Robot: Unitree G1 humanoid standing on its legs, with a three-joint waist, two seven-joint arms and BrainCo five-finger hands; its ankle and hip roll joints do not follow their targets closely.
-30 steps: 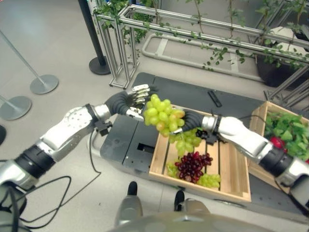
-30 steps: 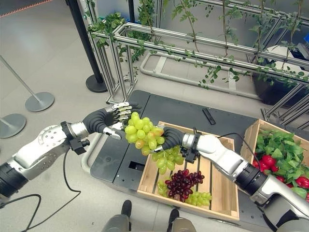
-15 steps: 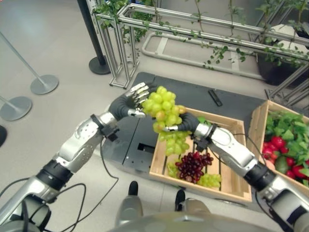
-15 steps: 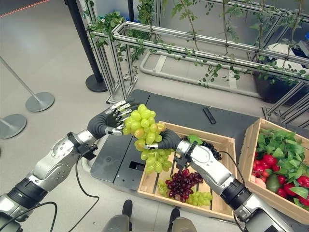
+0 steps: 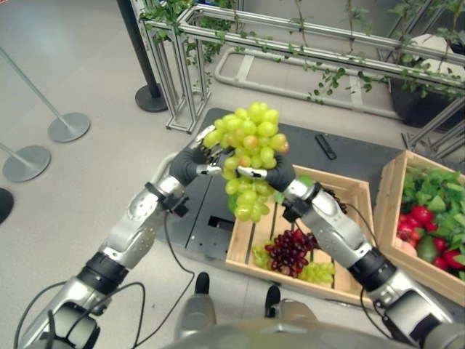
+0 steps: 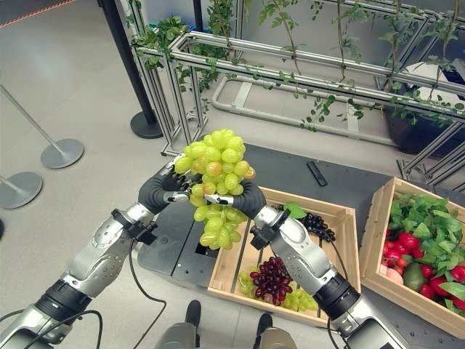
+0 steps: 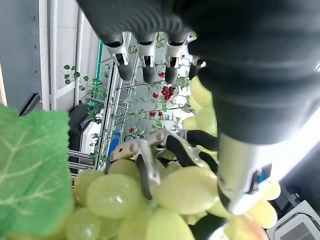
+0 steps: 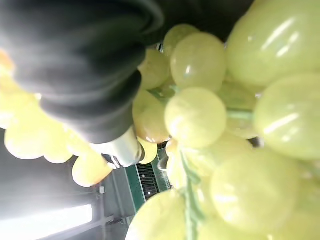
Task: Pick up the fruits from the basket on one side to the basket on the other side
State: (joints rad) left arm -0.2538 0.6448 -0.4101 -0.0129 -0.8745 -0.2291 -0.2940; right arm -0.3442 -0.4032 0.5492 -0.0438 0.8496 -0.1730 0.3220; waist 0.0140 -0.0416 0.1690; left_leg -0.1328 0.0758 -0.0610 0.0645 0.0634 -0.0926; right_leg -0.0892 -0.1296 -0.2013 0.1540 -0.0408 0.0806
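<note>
Below, dark platform (image 5: 211, 211) on grey floor (image 5: 80, 65)

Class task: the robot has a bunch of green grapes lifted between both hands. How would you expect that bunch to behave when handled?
The green grape bunch probably flops: its lower part dangles below the right hand and left hand. The smooth, glossy grapes look likely to slip or bruise under hard pressure. Single grapes might drop into the wooden crate beneath.

- Both eye views look steeply down from head height, sharing the grapes (image 5: 248, 155), both arms and the wooden crate (image 6: 341, 271).
- Each wrist view looks along its own hand, almost touching the grapes.
</note>
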